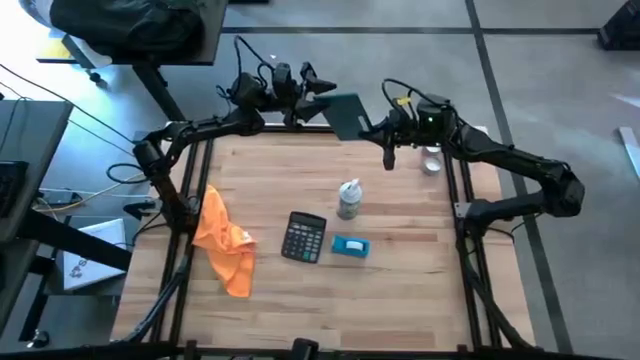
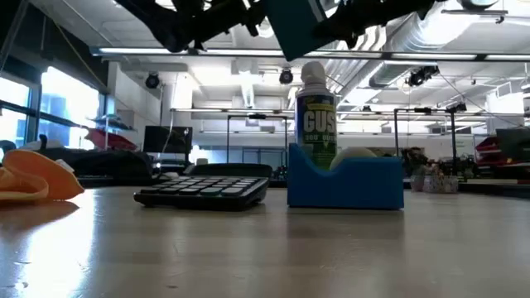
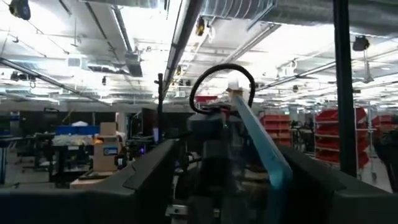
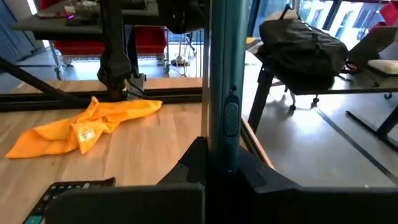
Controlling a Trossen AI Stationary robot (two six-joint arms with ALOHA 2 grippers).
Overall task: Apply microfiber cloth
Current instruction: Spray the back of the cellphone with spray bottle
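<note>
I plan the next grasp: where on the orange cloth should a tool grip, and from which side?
Grip the microfiber cloth at its raised, bunched upper part, coming from above: the folds there stand up from the table, while its lower tail lies flatter.

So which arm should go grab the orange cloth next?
Probably left. The microfiber cloth lies on the left, near that arm's base, while the right end effector grips the teal slab at the far edge. The left end effector hovers there too.

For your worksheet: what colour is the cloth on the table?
The cloth is bright orange, clearest from the right wrist.
</note>
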